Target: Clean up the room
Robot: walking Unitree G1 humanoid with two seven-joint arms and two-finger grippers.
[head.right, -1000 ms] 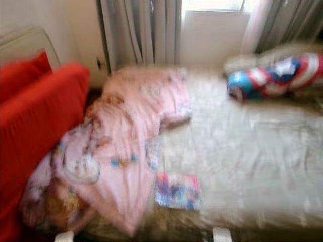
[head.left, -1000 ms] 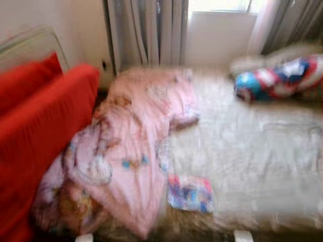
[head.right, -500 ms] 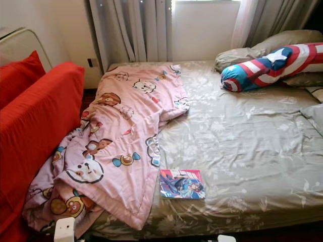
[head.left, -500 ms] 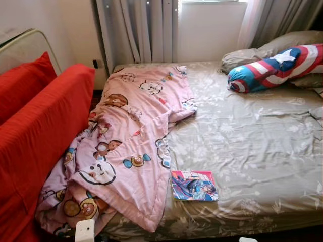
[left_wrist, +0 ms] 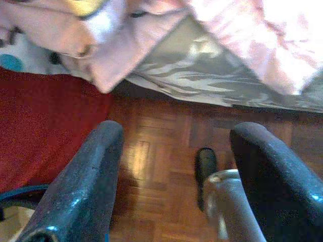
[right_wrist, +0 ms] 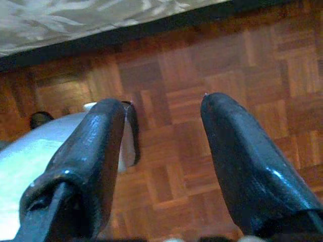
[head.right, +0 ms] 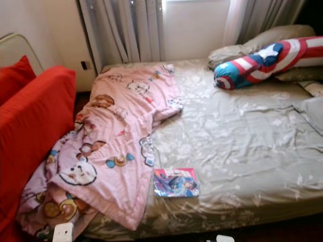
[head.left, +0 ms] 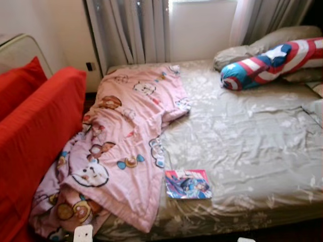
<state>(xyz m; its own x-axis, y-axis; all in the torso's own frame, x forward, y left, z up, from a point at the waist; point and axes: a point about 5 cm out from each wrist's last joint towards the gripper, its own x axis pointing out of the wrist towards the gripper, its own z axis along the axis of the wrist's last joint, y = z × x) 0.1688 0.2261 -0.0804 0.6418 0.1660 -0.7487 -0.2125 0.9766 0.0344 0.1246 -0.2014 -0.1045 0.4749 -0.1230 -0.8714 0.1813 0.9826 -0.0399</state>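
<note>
A pink cartoon-print blanket [head.left: 126,146] lies crumpled over the left side of the bed, hanging over its front corner. A colourful comic book [head.left: 187,184] lies flat on the olive floral sheet [head.left: 252,141] near the front edge, just right of the blanket. A red, white and blue bolster [head.left: 267,63] rests at the head, against grey pillows [head.left: 237,52]. My left gripper [left_wrist: 176,136] hangs open and empty over the parquet floor by the bed's edge. My right gripper [right_wrist: 164,106] is also open and empty above the floor.
Red cushions [head.left: 35,126] stand along the left, close to the bed. Grey curtains [head.left: 126,30] and a bright window wall are behind the bed. Parquet floor [right_wrist: 242,65] runs in front of the bed. A dark shoe-like object [left_wrist: 205,169] lies on the floor.
The head view has gone from blurred to sharp and shifted slightly, so the camera moved. The blanket, book and bolster lie where they were.
</note>
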